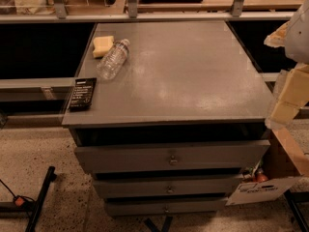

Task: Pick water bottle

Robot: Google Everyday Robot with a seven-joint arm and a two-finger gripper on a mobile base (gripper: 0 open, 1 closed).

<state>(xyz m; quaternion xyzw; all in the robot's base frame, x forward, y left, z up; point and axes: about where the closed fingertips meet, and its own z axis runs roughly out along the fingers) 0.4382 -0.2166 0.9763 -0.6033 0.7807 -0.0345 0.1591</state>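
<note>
One camera view is looking down on a grey counter (pixel 193 81) that is topping a cabinet of three drawers (pixel 171 158).

The water bottle (pixel 113 59) is lying on its side near the far left corner of the counter. It is sitting at a slant, with its white cap (pixel 125 42) pointing away toward the back edge and its base pointing toward the near left. Just beside it, further into the corner, a pale yellow sponge (pixel 103 45) is resting flat; its right edge is sitting very close to the neck end of the bottle, and I cannot tell whether the two are touching. A black packet (pixel 82 94) with white print is lying flat along the left edge, nearer the front and apart from the bottle.

The gripper (pixel 285 105) is hanging at the right border of the view, beside and slightly over the right edge of the counter, well apart from the bottle. It is being cut off by the picture edge, but it is wide open; nothing is showing in its hold.

Below it, a cardboard box (pixel 289 161) with a white label is standing against the right side of the cabinet on the speckled floor (pixel 48 149).
</note>
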